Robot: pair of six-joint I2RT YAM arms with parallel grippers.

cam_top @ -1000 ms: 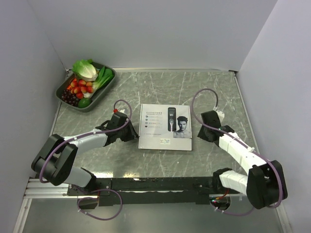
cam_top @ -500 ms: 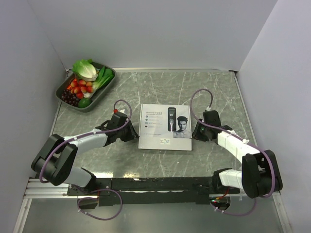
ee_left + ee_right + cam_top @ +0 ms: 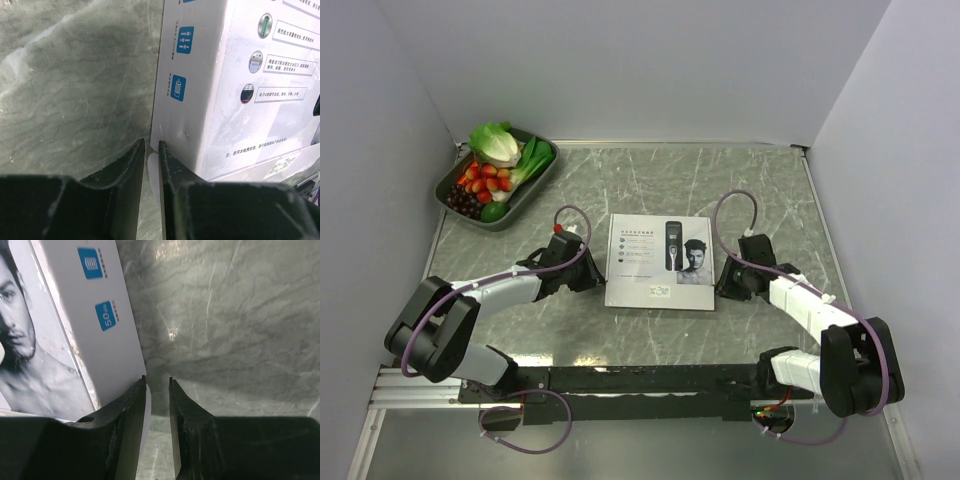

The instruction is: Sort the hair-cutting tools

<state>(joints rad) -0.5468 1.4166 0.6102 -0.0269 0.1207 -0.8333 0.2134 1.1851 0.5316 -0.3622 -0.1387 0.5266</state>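
Since none of the hair-cutting tools shows anywhere, the sorting looks unstarted. They are probably inside the closed white box (image 3: 660, 262), which would need opening first. The left claw (image 3: 151, 150) is nearly pressed together, with a white sliver of the box's edge in its slit; whether it pinches that edge I cannot tell. The box lies just to its right. The right claw (image 3: 157, 382) stands slightly parted, bare surface (image 3: 225, 315) showing through the gap, its inner finger (image 3: 132, 410) against the box's side wall. Well beyond the left claw sits a tray (image 3: 510, 215) of vegetables.
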